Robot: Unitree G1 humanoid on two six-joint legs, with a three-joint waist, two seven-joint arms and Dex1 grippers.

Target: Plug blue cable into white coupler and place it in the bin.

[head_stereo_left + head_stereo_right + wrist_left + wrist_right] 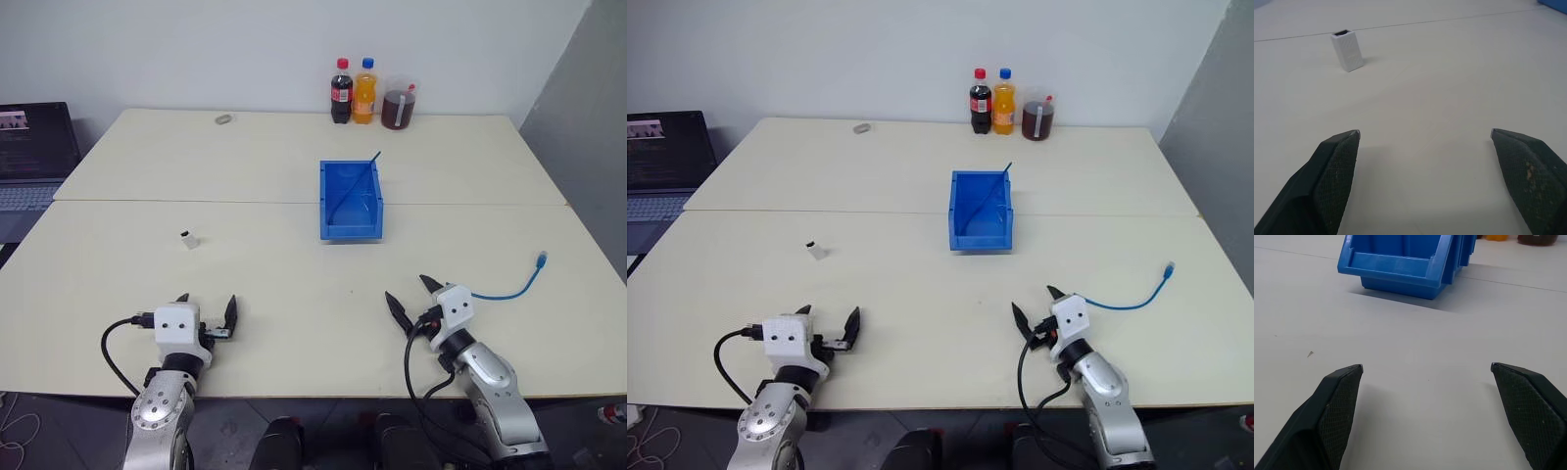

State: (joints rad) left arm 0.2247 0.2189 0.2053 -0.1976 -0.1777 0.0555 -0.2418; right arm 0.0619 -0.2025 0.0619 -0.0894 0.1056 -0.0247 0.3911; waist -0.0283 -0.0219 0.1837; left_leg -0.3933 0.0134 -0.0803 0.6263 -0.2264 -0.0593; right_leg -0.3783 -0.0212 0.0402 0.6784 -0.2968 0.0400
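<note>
The white coupler (189,239) stands upright on the left part of the cream table, its dark end up; it is also seen ahead of my left fingers as the coupler (1347,49). My left gripper (207,305) hovers open and empty near the front edge, short of it. The blue cable (513,284) lies curved on the table at the right, its plug (542,258) at the far end. My right gripper (412,292) is open and empty just left of the cable's near end. The blue bin (351,201) sits mid-table, its lowered lip facing me, and shows as the bin (1405,262) beyond my right fingers.
A thin dark rod (370,163) leans out of the bin. Two bottles (353,91) and a jar (399,105) stand at the table's far edge, a small greyish round object (223,119) at the far left. A laptop (34,155) sits off the table's left side.
</note>
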